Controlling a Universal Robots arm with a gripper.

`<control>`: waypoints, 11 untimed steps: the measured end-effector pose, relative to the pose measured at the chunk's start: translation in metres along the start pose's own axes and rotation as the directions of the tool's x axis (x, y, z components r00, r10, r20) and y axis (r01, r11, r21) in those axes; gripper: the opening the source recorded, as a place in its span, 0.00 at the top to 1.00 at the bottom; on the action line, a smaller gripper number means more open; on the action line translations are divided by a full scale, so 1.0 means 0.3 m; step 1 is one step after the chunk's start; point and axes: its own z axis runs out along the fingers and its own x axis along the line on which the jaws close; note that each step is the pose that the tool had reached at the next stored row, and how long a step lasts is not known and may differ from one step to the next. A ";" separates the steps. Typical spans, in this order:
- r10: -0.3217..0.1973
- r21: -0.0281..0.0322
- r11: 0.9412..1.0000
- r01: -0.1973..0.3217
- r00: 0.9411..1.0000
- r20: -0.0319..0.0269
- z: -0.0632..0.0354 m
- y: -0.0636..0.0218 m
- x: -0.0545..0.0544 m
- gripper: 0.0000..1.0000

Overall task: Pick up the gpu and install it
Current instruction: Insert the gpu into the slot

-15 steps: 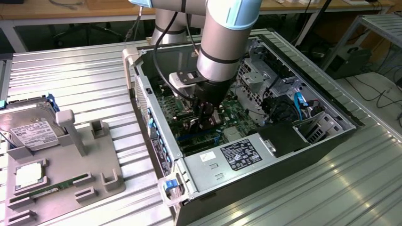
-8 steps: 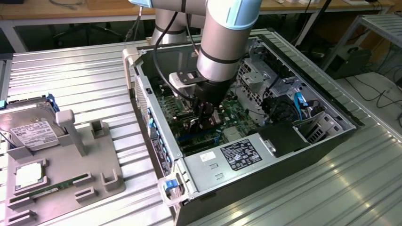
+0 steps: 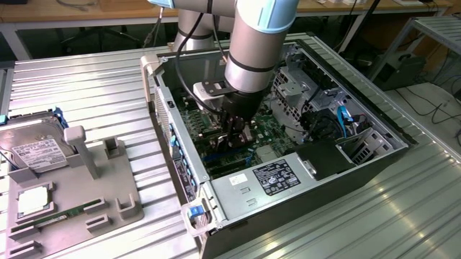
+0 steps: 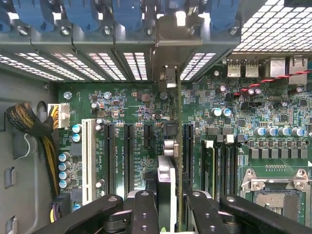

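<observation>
The tool (image 4: 170,212) is pinching the gpu (image 4: 167,178) by its two flat faces and is holding it edge-down inside the open computer case (image 3: 167,116), above the motherboard (image 4: 131,105). The card's metal bracket is reaching toward the vented rear slot plates (image 4: 136,66) under the blue latches (image 4: 127,12). I cannot tell whether its lower edge is touching a slot.

The card is looking light and stiff but fragile. Gripping the bare faces seems right, keeping off the contact edge and small parts.

Room is looking tight. The black expansion slots (image 4: 127,156) are lying just beside the card on one side and the memory sticks (image 4: 209,165) on the other. The case walls are closing in around the arm.
</observation>
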 end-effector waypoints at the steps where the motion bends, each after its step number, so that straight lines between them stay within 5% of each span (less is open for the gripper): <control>1: 0.000 0.000 1.000 0.000 1.000 0.000 0.001 0.001 0.000 0.72; 11: 0.000 0.000 1.000 0.000 1.000 0.000 0.005 0.001 0.000 0.72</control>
